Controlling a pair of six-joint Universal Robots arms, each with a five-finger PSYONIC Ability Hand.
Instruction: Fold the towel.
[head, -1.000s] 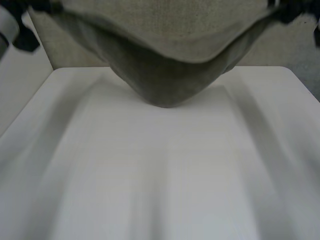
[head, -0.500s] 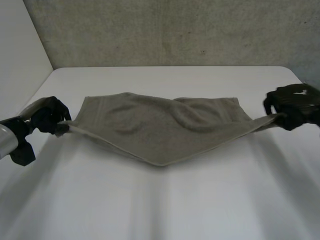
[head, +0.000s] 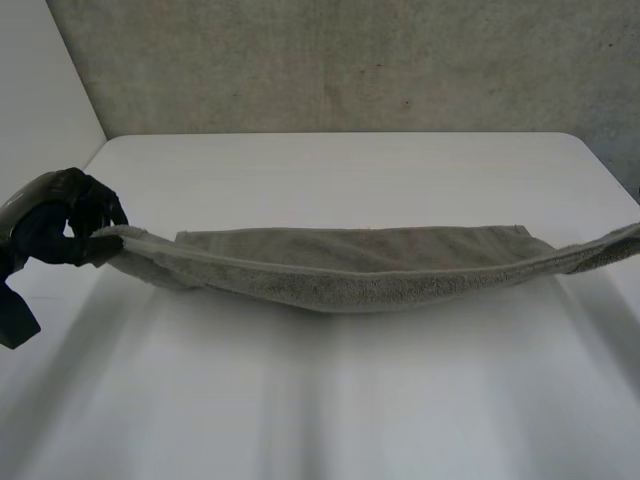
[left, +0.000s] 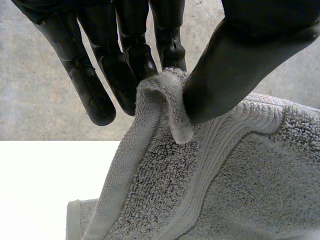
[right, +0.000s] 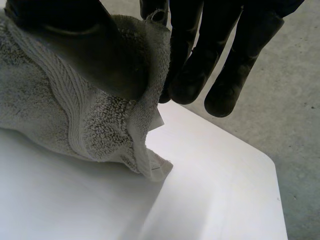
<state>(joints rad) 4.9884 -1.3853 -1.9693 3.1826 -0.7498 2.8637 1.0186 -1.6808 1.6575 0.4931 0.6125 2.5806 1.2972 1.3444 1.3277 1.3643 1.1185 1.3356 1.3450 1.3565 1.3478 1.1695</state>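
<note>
Both hands pinch the grey towel (head: 350, 270), which is stretched between them above the white table (head: 340, 400). The left hand (left: 240, 65) clamps one end corner between its thumb and straight fingers (left: 95, 95). The right hand (right: 75, 45) grips the opposite end the same way, thumb on the terry and fingers behind. The towel is doubled lengthwise, its middle sagging low to the table top and both ends raised. In the head view the left hand sits at the table's left edge.
</note>
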